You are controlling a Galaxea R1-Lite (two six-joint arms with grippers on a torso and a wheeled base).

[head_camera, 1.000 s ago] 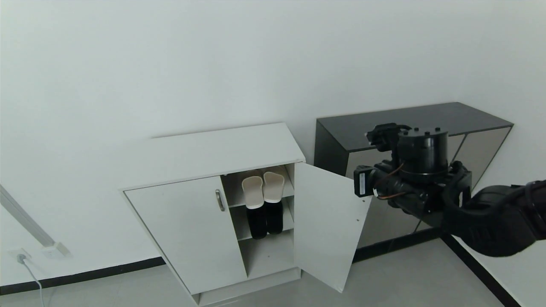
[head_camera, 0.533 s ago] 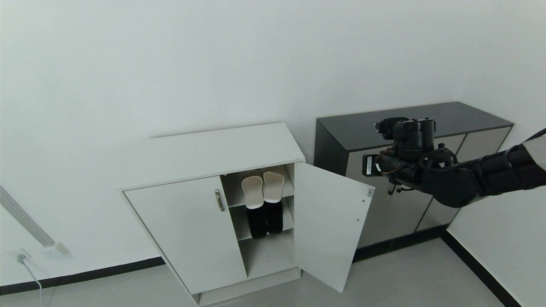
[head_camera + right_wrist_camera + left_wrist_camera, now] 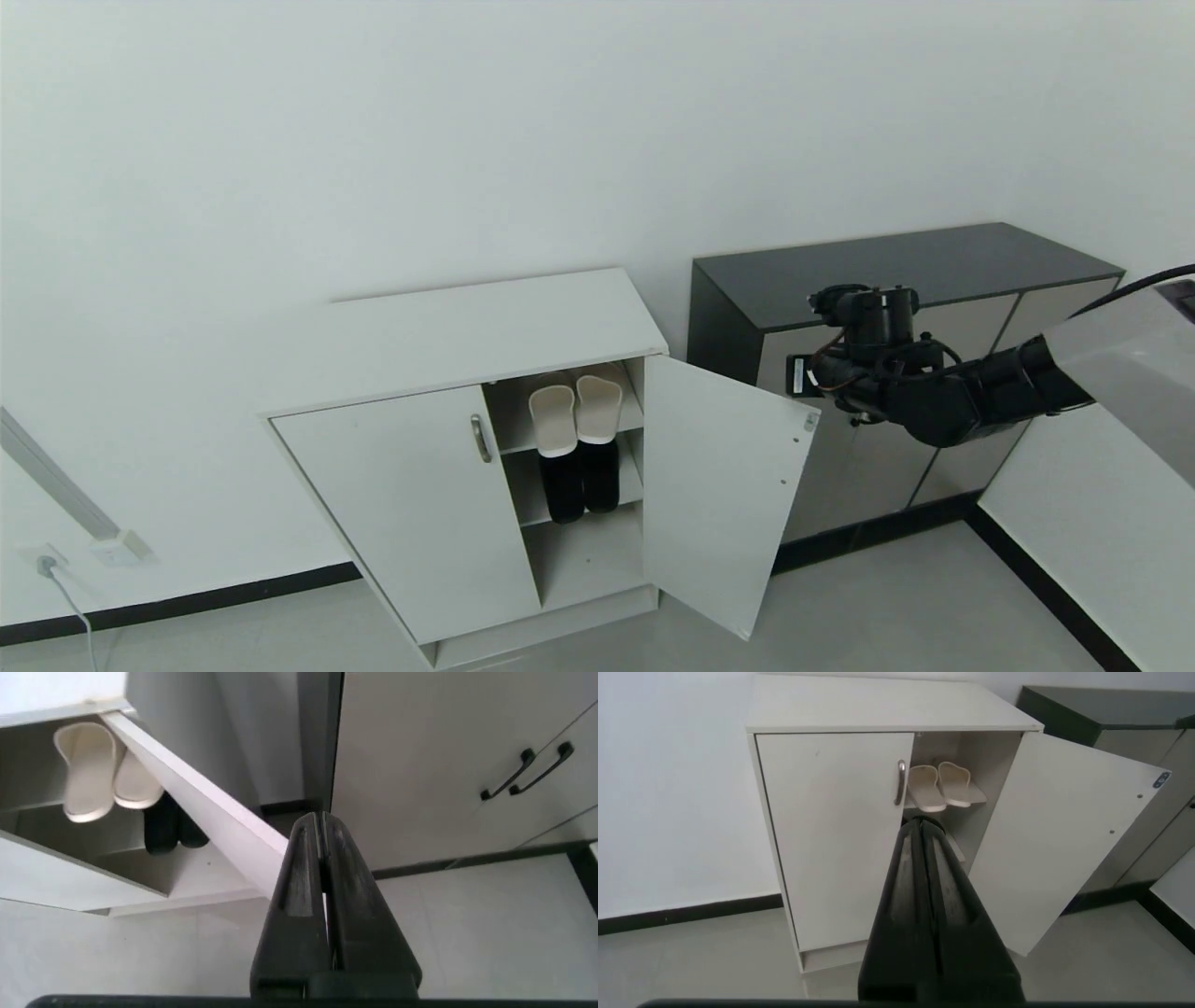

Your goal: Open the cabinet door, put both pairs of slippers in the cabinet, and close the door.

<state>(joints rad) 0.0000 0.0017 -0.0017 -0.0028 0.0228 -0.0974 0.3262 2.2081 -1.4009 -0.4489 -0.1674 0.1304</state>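
Both pairs are in: beige slippers (image 3: 574,415) on top shelf, black slippers (image 3: 579,481) on the shelf below. Step = close the door (image 3: 714,485). Right gripper (image 3: 324,826) is pinched closed, empty, by the door's free top corner; contact unclear tbh. I need to push toward the cabinet (image 3: 467,327). Dark sideboard (image 3: 896,261) is tight behind the arm; floor in front is open. Left gripper (image 3: 922,831) is closed too, empty.

The closed left door (image 3: 411,504) hides that half of the cabinet (image 3: 485,327) from you. In the left wrist view the left gripper (image 3: 922,829) covers nearly all of the black slippers (image 3: 581,481). In the head view you cannot tell their toes from their heels. In the right wrist view the open right door (image 3: 201,803) cuts across them, and the right gripper (image 3: 324,826) covers its near end. The cable (image 3: 75,607) runs off the head view's bottom edge.
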